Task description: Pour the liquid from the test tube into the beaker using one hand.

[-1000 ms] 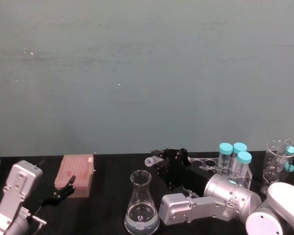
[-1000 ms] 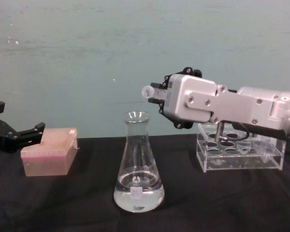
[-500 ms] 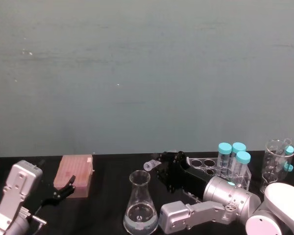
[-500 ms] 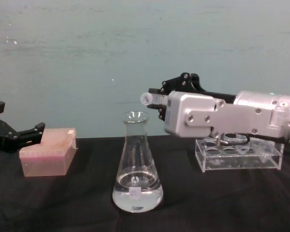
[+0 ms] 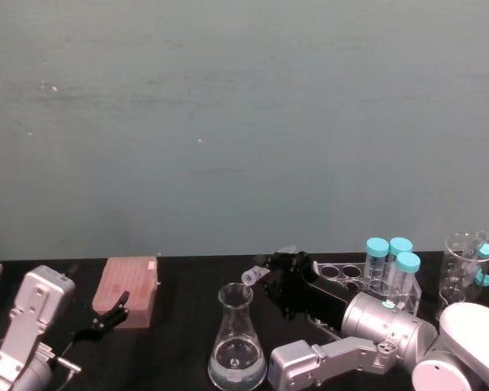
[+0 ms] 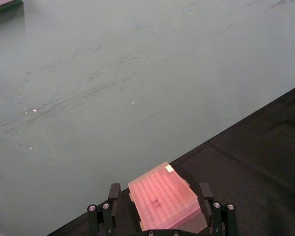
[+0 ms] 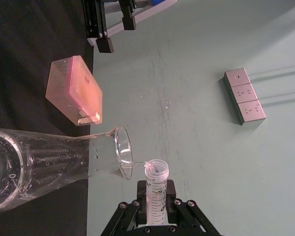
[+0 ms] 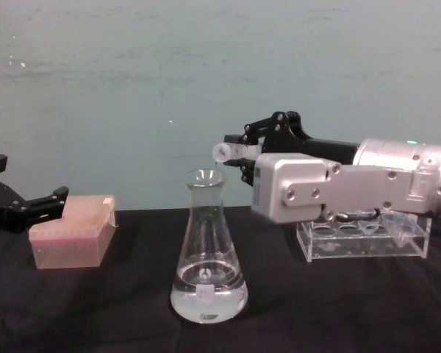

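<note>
I get soft, even light across the wall [image 8: 95,88], not very bright, and I cannot tell where it comes from. The black table [image 8: 95,309] is so dark that I can hardly find a shadow on it. The glass flask [image 8: 208,254] has small white shines on it, and the silver arm cover [image 8: 309,195] looks the brightest of all.

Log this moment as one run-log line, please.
right gripper: shut on test tube, tipped over beaker mouth | left gripper: open, idle beside pink box
</note>
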You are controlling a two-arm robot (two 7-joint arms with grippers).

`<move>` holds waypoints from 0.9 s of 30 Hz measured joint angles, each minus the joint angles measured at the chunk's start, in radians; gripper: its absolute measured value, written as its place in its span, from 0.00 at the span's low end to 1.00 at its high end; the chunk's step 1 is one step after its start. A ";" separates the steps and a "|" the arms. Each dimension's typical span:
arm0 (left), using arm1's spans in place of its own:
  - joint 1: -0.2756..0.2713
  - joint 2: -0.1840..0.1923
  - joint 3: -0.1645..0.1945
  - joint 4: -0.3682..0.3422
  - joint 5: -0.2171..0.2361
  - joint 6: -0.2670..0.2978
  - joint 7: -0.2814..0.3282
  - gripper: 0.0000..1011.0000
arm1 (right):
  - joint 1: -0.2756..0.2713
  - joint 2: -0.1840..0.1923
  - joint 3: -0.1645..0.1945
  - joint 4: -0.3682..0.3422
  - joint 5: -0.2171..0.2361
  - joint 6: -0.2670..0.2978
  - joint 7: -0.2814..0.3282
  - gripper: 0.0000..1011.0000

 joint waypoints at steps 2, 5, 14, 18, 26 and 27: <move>0.000 0.000 0.000 0.000 0.000 0.000 0.000 0.99 | 0.004 0.000 -0.005 0.005 -0.008 -0.001 -0.008 0.22; 0.000 0.000 0.000 0.000 0.000 0.000 0.000 0.99 | 0.009 0.001 -0.012 0.010 -0.020 -0.003 -0.018 0.22; 0.000 0.000 0.000 0.000 0.000 0.000 0.000 0.99 | 0.023 0.003 -0.032 0.018 -0.049 -0.008 -0.047 0.22; 0.000 0.000 0.000 0.000 0.000 0.000 0.000 0.99 | 0.030 0.003 -0.040 0.022 -0.062 -0.008 -0.060 0.22; 0.000 0.000 0.000 0.000 0.000 0.000 0.000 0.99 | 0.042 0.004 -0.055 0.029 -0.088 -0.006 -0.087 0.22; 0.000 0.000 0.000 0.000 0.000 0.000 0.000 0.99 | 0.045 0.005 -0.058 0.029 -0.093 -0.006 -0.092 0.22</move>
